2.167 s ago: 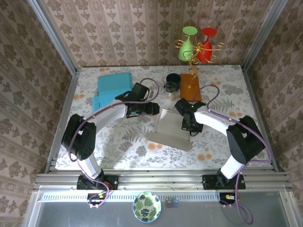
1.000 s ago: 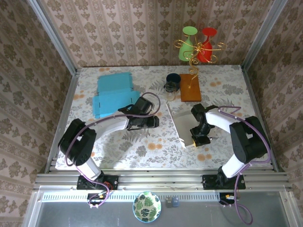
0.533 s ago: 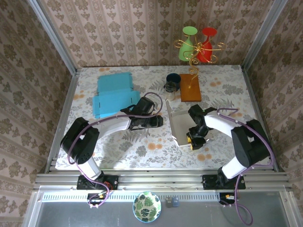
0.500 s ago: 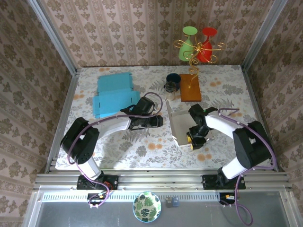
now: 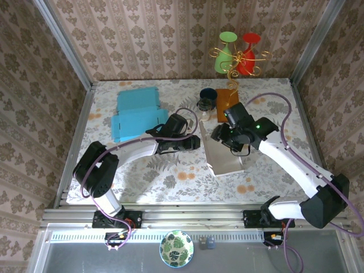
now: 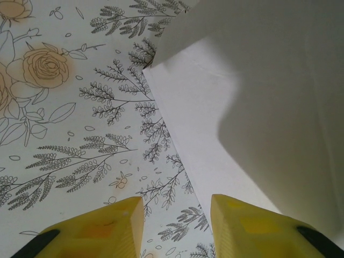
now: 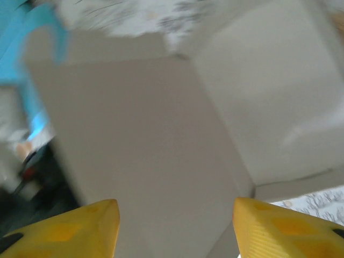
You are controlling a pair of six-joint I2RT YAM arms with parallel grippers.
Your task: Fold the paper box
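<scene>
One tool had just let go. A moment before, the right tool (image 5: 226, 138) was shut on the box (image 5: 227, 160) at its 5 o'clock corner. Now its fingers stood wide apart with nothing in them. It had also lifted up and moved over the 12 o'clock end of the box. From its own camera, the right tool (image 7: 174, 212) looked down on the box (image 7: 150, 134).

The box lay on the desk (image 5: 142, 173), a little toward 3 o'clock from the middle. Its 9 o'clock side seemed to be bent up a bit.

The left tool (image 5: 196, 142) had stayed low at the 9 o'clock side of the box. In its own view the left tool (image 6: 177, 207) was part way open and held nothing. The edge of the box (image 6: 258, 107) ran just in front of its fingers.

So the box was free, and I think the folding had only begun. The right tool probably needed a new hold, and the bent side could drop back down.
</scene>
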